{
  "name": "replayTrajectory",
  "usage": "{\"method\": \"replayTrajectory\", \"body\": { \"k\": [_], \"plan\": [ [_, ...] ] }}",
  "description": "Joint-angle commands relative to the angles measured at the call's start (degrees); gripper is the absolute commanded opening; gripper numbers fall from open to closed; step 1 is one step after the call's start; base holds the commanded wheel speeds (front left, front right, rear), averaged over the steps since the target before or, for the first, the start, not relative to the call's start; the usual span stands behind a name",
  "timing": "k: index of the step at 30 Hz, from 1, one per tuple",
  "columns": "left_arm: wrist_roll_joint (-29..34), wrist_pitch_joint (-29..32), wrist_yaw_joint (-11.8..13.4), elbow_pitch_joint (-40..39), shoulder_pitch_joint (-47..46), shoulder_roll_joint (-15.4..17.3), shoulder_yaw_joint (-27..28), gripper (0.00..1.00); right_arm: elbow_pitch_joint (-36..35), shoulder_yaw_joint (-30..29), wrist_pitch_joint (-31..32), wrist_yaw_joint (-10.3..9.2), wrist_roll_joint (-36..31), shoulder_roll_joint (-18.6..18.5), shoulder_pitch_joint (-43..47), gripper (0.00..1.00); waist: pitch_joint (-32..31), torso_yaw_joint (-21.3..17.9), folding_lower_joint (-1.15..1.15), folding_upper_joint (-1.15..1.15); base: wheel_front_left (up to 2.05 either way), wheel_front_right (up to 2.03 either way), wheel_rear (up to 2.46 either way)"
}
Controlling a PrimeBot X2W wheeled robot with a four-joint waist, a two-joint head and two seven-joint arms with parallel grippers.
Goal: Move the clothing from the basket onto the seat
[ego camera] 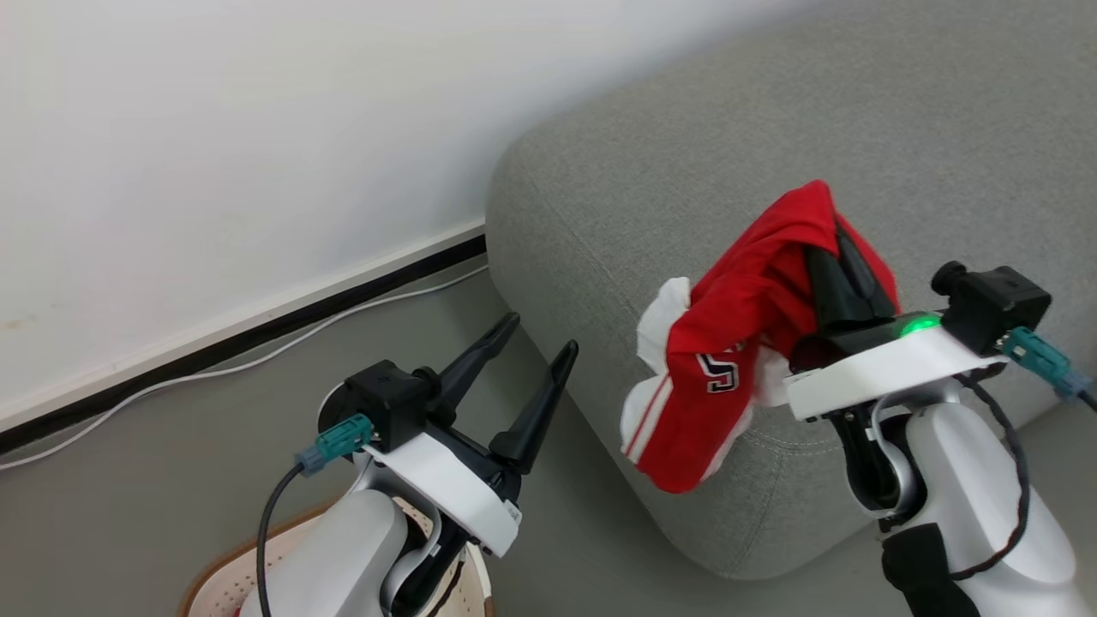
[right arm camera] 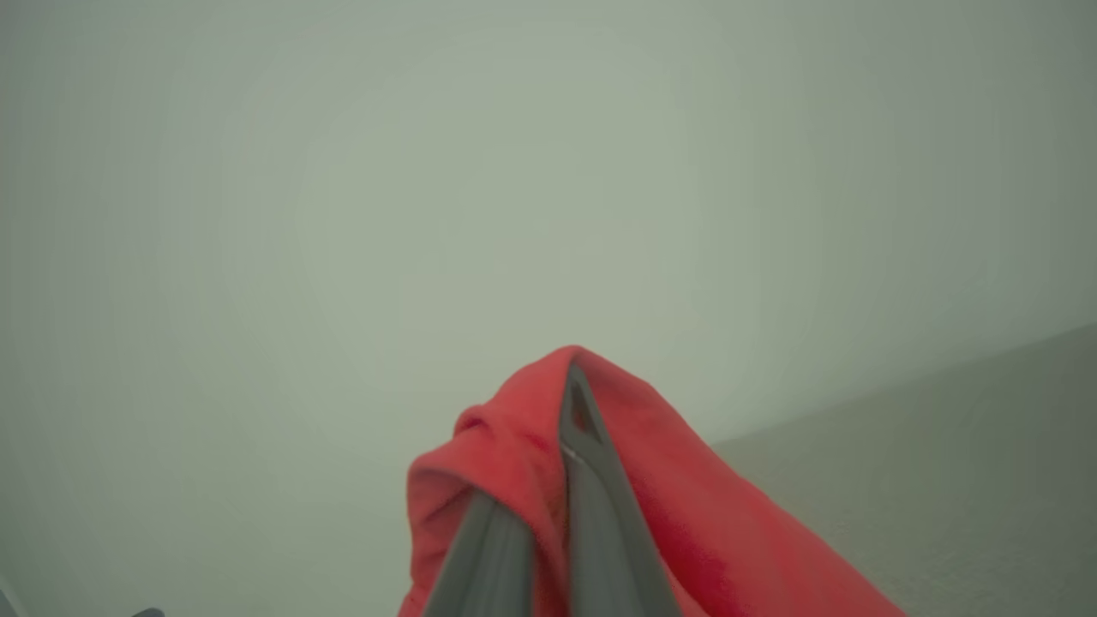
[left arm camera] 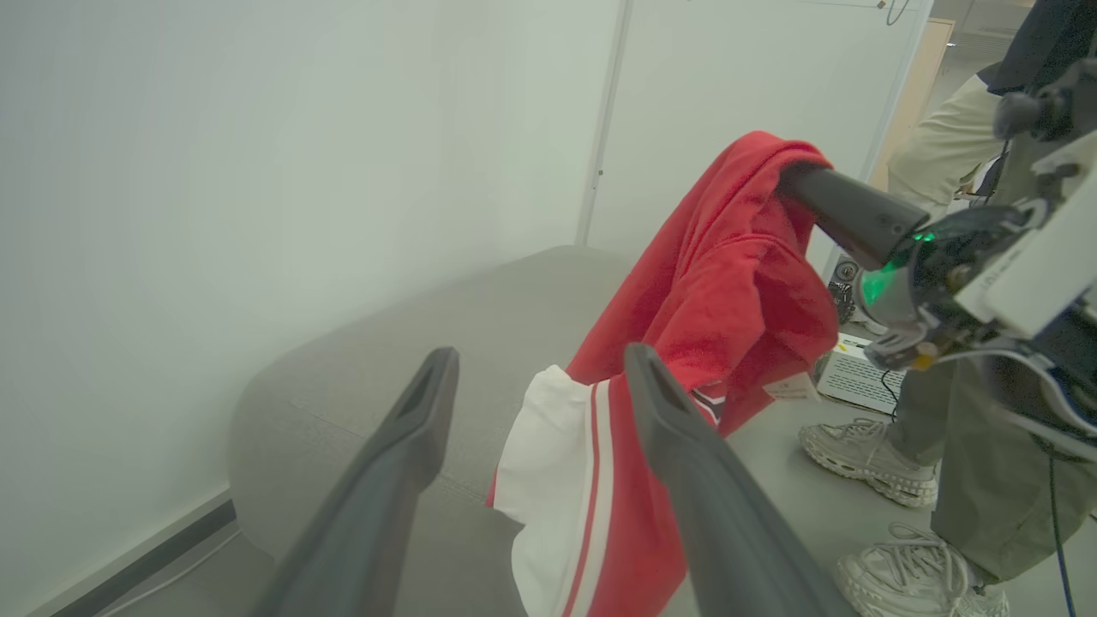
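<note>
Clothing point(ego camera: 737, 308) thin matt cloth; seat point(ego camera: 686, 146) coarse woven fabric; basket point(ego camera: 224, 590) seemingly perforated plastic.

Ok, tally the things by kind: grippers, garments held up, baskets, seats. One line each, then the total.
Grippers: 2, the left gripper open, the right gripper shut
Garments held up: 1, the red garment in the right gripper
Baskets: 1, the basket
Seats: 1, the grey seat
Total: 5

The clothing point(ego camera: 728, 343) hangs by the seat point(ego camera: 771, 128) (basket point(ego camera: 224, 583) on the floor point(ego camera: 154, 463), leftward).
</note>
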Motion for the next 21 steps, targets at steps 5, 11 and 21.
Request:
{"method": "replayTrajectory", "body": {
  "k": [5, 11, 21],
  "plan": [
    [-0.4, -0.5, -0.4, -1.7, -3.0, 0.6, -0.6, 1.0, -5.7, -3.5, -0.3, 0.24, -1.6, -1.0, 1.6, 0.0, 2.3, -2.7, 0.0, 0.0, 0.0, 0.0, 0.0],
    [-0.7, -0.5, -0.4, -2.6, -3.5, 1.0, -2.0, 1.0, -7.6, -6.8, -0.3, 0.24, -3.0, -2.7, 1.2, 0.0, 3.5, -3.2, 0.0, 0.0, 0.0, 0.0, 0.0],
    [0.2, -0.5, -0.4, -5.7, -2.0, 3.0, -3.6, 1.0, -3.9, -10.2, -0.3, 0.24, -4.5, -7.5, -9.8, 0.0, 8.5, -3.4, 0.0, 0.0, 0.0, 0.0, 0.0]
  ]
}}
